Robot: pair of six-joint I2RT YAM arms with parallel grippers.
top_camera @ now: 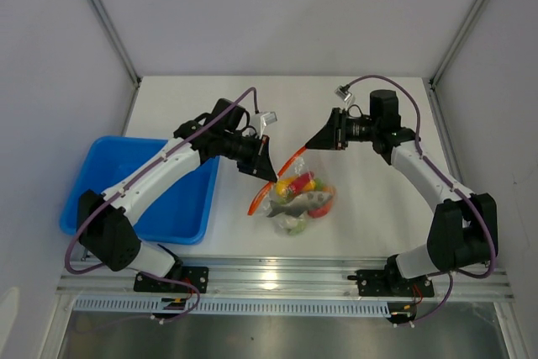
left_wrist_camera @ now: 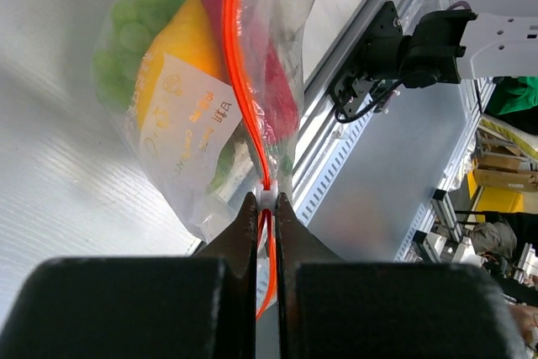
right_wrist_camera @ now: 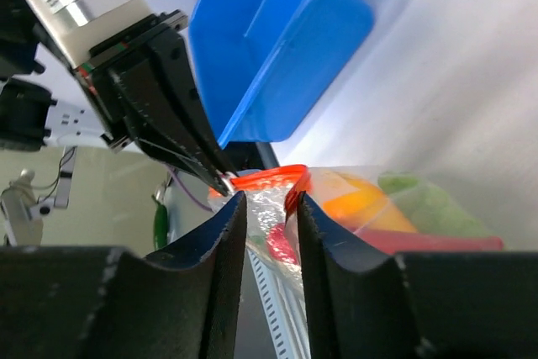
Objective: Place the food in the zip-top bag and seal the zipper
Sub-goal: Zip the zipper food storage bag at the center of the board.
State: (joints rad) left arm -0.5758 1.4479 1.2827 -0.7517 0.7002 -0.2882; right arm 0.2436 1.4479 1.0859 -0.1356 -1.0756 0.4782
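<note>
The left tool [left_wrist_camera: 264, 201] pinches the slider on the zipper [left_wrist_camera: 239, 81], anchoring the bag [top_camera: 282, 208] of food [top_camera: 304, 197]. The right tool [right_wrist_camera: 271, 206], narrowly parted, straddles the zipper, likely to press it shut.

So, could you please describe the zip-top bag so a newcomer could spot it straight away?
On the white table, look just right of the blue tray, where the left gripper and right gripper meet. The zip-top bag sits there: the only clear, crinkly thing, stuffed with colourful toy food, with an orange-red zipper along its mouth.
</note>
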